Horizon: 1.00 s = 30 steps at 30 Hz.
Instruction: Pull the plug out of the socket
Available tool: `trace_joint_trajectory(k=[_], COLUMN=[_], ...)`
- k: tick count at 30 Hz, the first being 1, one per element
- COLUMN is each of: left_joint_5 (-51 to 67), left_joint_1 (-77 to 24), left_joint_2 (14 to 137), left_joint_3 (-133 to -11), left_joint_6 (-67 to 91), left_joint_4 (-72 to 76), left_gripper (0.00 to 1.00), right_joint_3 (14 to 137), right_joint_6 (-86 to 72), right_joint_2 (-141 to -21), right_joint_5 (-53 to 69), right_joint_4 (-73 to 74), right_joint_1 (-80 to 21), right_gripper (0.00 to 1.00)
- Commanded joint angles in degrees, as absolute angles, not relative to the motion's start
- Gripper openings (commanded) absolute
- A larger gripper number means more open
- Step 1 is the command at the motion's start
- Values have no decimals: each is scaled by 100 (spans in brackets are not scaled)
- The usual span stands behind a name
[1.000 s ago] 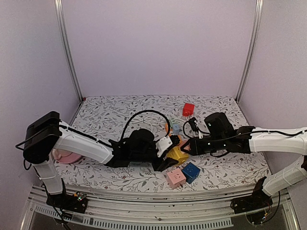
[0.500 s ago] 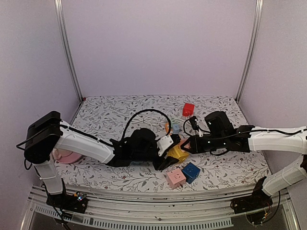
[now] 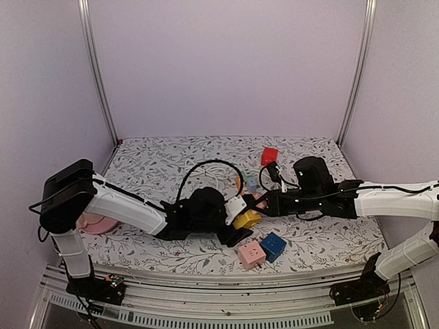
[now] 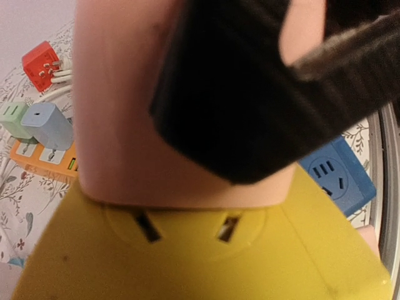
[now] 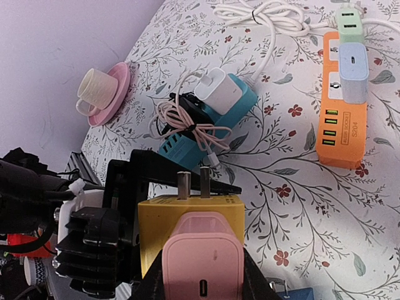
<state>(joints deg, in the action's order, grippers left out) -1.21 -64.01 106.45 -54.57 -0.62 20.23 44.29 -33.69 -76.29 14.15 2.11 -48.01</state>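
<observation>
Pink plug, rounded, against yellow socket

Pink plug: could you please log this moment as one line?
left claw: shut on yellow socket cube | right claw: shut on pink plug | plug seated

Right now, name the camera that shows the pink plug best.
Right wrist: the pink plug shows clearly, on the yellow socket. Left wrist shows only a blurred pink side; from the top it is almost hidden.
</observation>
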Motion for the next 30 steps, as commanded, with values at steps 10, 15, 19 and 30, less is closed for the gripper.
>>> trace_joint_trajectory(k=[10, 15, 19, 30], left_joint_5=[-391, -341, -298, -248], left_joint_1=[-6440, -6442, -6441, -6460], left_joint_2=[9981, 9853, 9940, 9883], left_joint_3=[-4897, -4805, -4889, -4939], left_joint_6=[-79, -121, -124, -131], left_joint_4=[2792, 2913, 2866, 2682], left_gripper=[80, 84, 78, 20], right_joint_3=[4405, 4394, 4403, 4423], right_joint_6=[-3410, -3407, -3408, -3375], right_joint_2=[-7501, -7477, -7475, -7438], right_joint_5=[1526, 1534, 1567, 1469], right_joint_4=[-210, -194, -193, -50], right_joint_1=[-4824, -4822, -4822, -4822], right_gripper=[3, 3, 3, 3])
